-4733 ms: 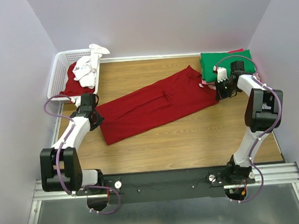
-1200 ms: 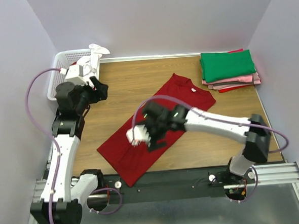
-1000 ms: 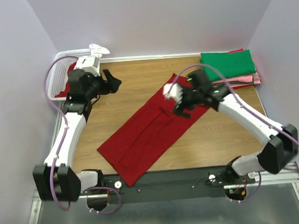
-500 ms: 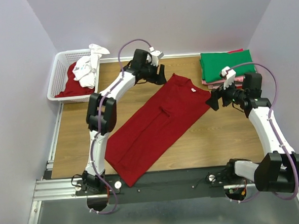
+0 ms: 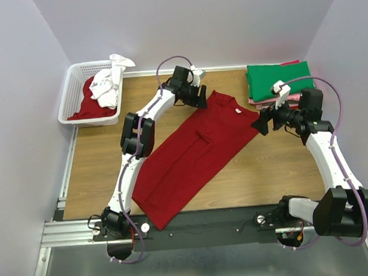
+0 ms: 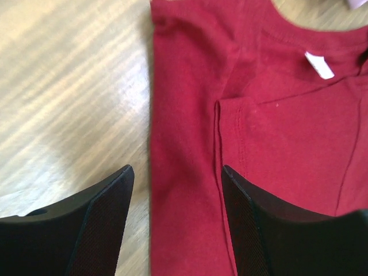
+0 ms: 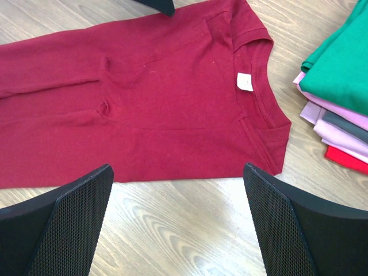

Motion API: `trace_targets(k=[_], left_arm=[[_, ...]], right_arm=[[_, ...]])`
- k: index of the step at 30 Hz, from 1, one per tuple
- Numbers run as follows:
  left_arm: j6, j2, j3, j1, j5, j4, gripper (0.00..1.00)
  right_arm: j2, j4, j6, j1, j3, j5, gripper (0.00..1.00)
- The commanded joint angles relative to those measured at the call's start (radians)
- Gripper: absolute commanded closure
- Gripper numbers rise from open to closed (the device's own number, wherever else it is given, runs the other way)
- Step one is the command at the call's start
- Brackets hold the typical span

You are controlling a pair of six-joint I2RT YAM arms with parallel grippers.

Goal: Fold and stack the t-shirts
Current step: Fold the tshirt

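A dark red t-shirt [image 5: 191, 150], folded lengthwise, lies diagonally on the wooden table with its collar at the far right. Its white neck label [image 6: 319, 64] shows in both wrist views. My left gripper [image 5: 200, 98] hovers open over the shirt's far shoulder edge [image 6: 184, 144], one finger above bare wood and the other above cloth. My right gripper [image 5: 258, 126] stands open beside the near shoulder corner [image 7: 276, 155], over bare wood just off the shirt's edge. Neither gripper holds anything.
Several folded t-shirts, green on top of pink and red, are stacked [image 5: 279, 82] at the far right, close to my right gripper. A white lattice basket [image 5: 66, 98] at the far left holds a white shirt [image 5: 106, 86] and a red one [image 5: 85, 108].
My left arm swung from the basket side across to the shirt's collar, and its jaws opened. My right arm drew back from mid-shirt to the near shoulder corner. The shirt has turned to a steeper diagonal.
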Motion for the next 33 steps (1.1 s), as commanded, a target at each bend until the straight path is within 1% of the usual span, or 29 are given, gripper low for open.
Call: trace_targets(k=[1, 4, 7, 8, 10, 13, 14, 15, 16, 20, 21, 24, 28, 31, 32, 33], left_arm=[[-0.005, 0.039, 0.034, -0.02, 0.087, -0.022, 0.3], [-0.011, 0.051, 0.037, -0.028, 0.1, -0.018, 0.3], [-0.025, 0.07, 0.047, -0.031, 0.072, -0.021, 0.34], [-0.026, 0.074, 0.047, -0.031, 0.068, -0.022, 0.36], [-0.037, 0.082, 0.051, -0.031, 0.052, -0.02, 0.43], [-0.052, 0.085, 0.059, -0.031, 0.022, -0.018, 0.61], [-0.06, 0.085, 0.063, -0.028, 0.008, -0.018, 0.69], [-0.084, 0.082, 0.068, -0.019, -0.006, -0.018, 0.9], [-0.101, 0.076, 0.067, -0.011, -0.035, -0.015, 1.0], [-0.201, 0.028, 0.031, 0.053, -0.109, -0.006, 1.0], [-0.236, 0.018, 0.012, 0.085, -0.144, -0.008, 1.0], [-0.273, -0.016, -0.016, 0.13, -0.19, -0.02, 1.0], [-0.327, -0.039, -0.038, 0.181, -0.352, -0.083, 1.0], [-0.362, -0.105, -0.111, 0.211, -0.431, -0.039, 1.0], [-0.38, -0.122, -0.136, 0.218, -0.436, -0.017, 0.99], [-0.384, -0.137, -0.165, 0.231, -0.422, 0.015, 0.83]], right_arm=[[0.008, 0.02, 0.009, -0.005, -0.006, -0.022, 0.0], [0.008, 0.02, 0.009, -0.005, -0.01, -0.017, 0.0], [0.009, 0.02, 0.009, -0.005, -0.008, -0.017, 0.0], [0.012, 0.02, 0.007, -0.005, -0.01, -0.017, 0.0], [0.011, 0.02, 0.007, -0.005, -0.01, -0.017, 0.0], [0.013, 0.02, 0.007, -0.005, -0.01, -0.019, 0.0], [0.013, 0.02, 0.007, -0.005, -0.01, -0.017, 0.0], [0.013, 0.02, 0.006, -0.005, -0.011, -0.016, 0.0], [0.011, 0.02, 0.006, -0.005, -0.011, -0.016, 0.0], [0.013, 0.022, 0.004, -0.005, -0.011, -0.016, 0.0], [0.013, 0.02, 0.004, -0.005, -0.014, -0.017, 0.0], [0.013, 0.022, 0.004, -0.005, -0.014, -0.022, 0.0], [0.017, 0.022, 0.004, -0.005, -0.017, -0.029, 0.0], [0.029, 0.022, 0.007, -0.007, -0.02, -0.037, 0.0], [0.034, 0.022, 0.007, -0.005, -0.019, -0.04, 0.0], [0.045, 0.022, 0.01, -0.005, -0.022, -0.046, 0.0]])
